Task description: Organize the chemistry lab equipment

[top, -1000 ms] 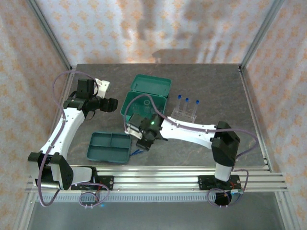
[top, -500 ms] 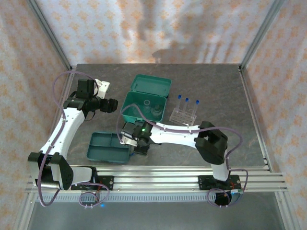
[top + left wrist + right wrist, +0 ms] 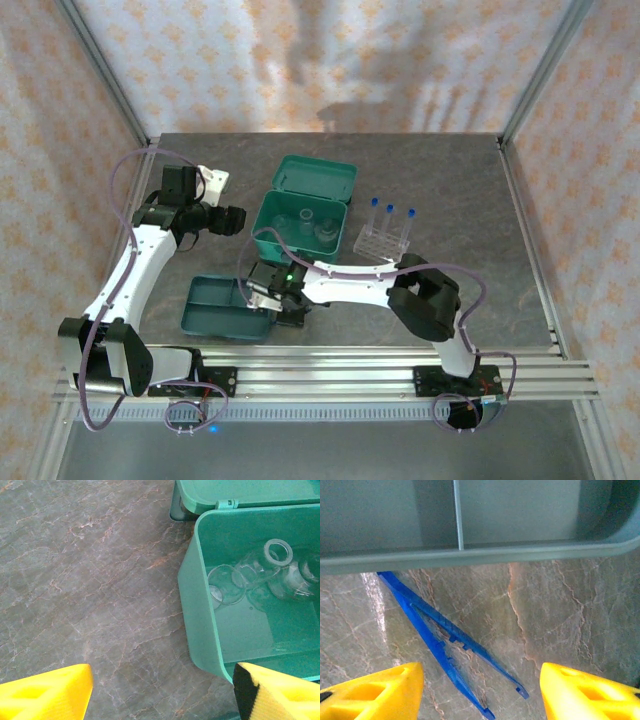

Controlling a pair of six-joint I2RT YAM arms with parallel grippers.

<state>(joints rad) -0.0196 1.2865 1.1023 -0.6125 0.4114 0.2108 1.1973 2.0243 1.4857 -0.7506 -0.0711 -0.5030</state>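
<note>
So the step in hand looks like picking the blue tweezers (image 3: 445,645) off the counter (image 3: 560,605). The right pincer (image 3: 480,692) hangs right over them, fingers wide apart, nothing in it yet; the tweezers lie flat and slanted, one end tucked up against the rim of the teal tray (image 3: 470,555), tips pointing away from it; they sit between the two fingers but a bit off-centre, so I'd shift over, come straight down and close across both thin legs near the middle; they're so flat that a shallow grab could just skid off; the left pincer (image 3: 160,692), also apart and empty, hangs by the hinged case (image 3: 200,610) with the three glass vessels (image 3: 227,582) inside.
</note>
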